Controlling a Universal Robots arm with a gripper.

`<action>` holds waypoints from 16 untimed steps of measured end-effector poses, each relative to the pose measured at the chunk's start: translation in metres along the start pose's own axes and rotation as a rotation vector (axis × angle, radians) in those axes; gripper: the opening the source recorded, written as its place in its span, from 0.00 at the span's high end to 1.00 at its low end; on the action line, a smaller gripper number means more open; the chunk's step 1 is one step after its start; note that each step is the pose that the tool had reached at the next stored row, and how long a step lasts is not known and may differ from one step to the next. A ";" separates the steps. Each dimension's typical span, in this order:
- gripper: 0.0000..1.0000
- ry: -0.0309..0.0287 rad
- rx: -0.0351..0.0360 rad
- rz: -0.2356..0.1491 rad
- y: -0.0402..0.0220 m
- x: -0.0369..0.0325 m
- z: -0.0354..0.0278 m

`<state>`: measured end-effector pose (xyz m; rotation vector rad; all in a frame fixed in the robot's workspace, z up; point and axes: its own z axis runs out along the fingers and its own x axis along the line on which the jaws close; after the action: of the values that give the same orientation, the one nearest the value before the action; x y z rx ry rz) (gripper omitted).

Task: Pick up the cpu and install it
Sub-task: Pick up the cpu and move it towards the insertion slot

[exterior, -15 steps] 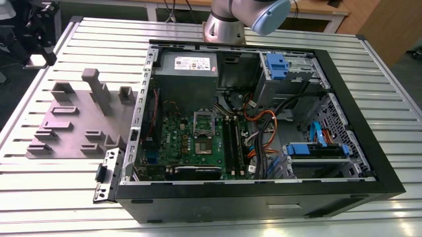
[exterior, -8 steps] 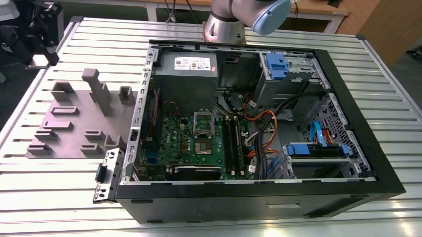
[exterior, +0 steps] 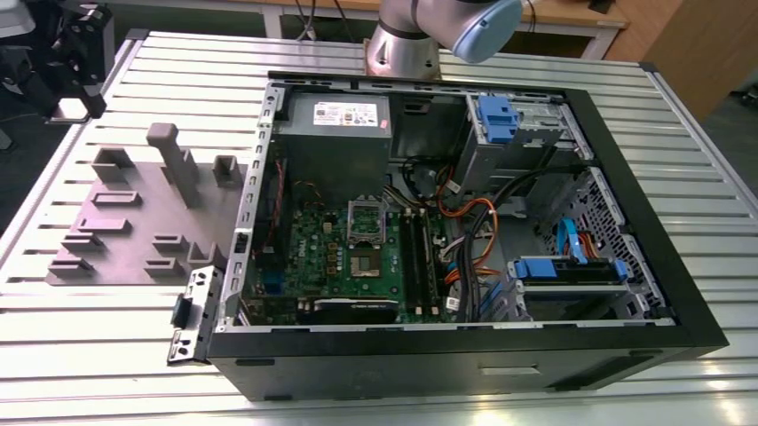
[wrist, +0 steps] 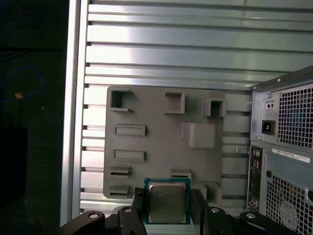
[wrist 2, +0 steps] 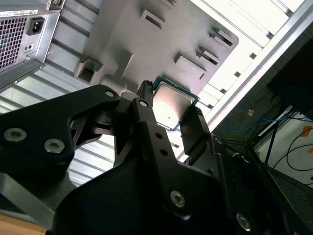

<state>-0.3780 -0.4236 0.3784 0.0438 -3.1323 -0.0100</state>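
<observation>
- Jaws clamped on cpu [wrist: 167,200], gripping two opposite edges, metal top showing.
- Cpu held aloft, clear of grey tray [wrist: 161,132] on bench [wrist: 195,49].
- Open case [exterior: 474,222] lies well apart, toward exterior view's right.

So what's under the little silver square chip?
The grey moulded tray with slots, lying on the ribbed metal table. The silvery square cpu, between the black gripper's fingers, hides the tray's patch beneath it.
</observation>
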 end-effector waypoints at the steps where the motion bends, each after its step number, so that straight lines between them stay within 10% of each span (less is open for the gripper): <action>1: 0.53 0.0001 0.0001 0.000 0.0000 0.0000 -0.0005; 16: 0.53 0.0001 0.0001 0.000 0.0001 -0.0007 -0.0114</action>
<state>-0.3772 -0.4236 0.3897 0.0438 -3.1322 -0.0099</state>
